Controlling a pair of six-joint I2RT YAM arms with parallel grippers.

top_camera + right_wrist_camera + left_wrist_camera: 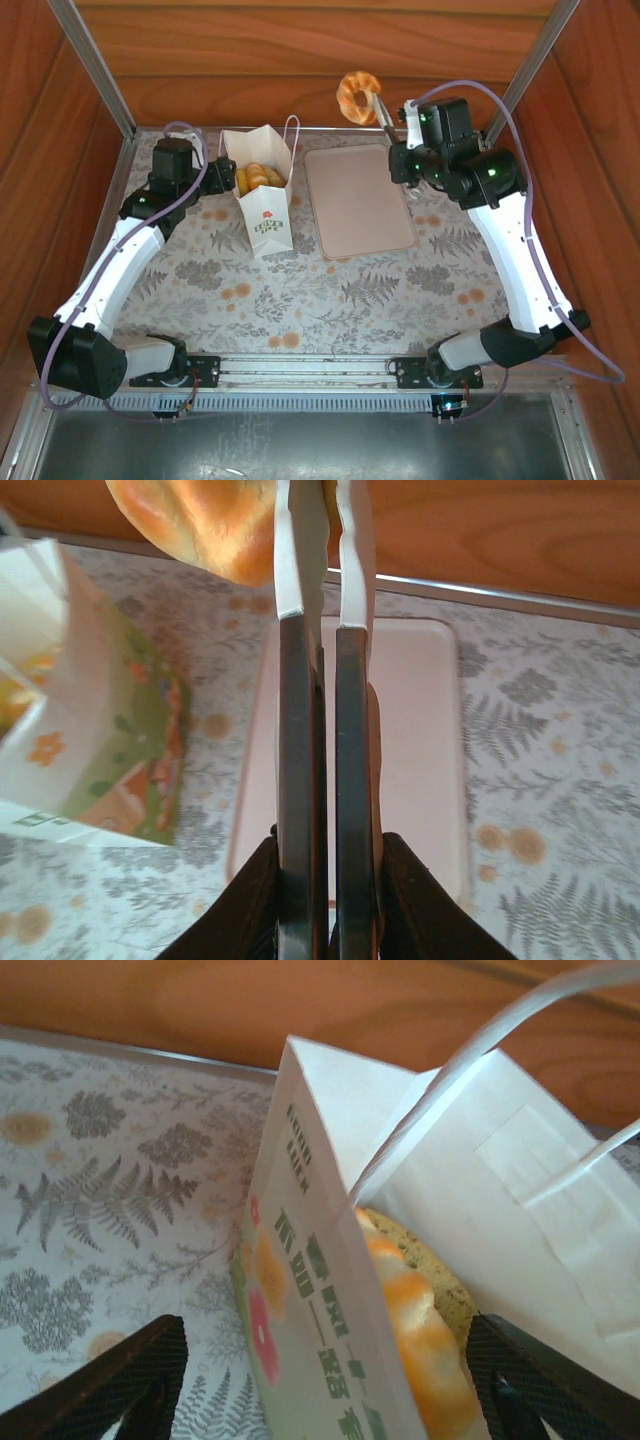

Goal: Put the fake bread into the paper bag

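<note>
Pinching the thin tongs (pixel 310 730) in the right hand (pixel 328 880), pressed together on them; carrying the ring of fake bread (pixel 357 97) in the tong tips, high near the far edge of the tray (pixel 360 215), right of the paper bag (pixel 268 215); straddling the bag's left rim with the left hand (pixel 327 1360), spread, apparently not clamping; keeping other bread pieces (pixel 258 177) inside. Could drop the ring short, onto tray or worktop (pixel 300 300), through a slack pinch; could snag a loop handle (pixel 500 1025) or topple the light bag by coming in low.
</note>
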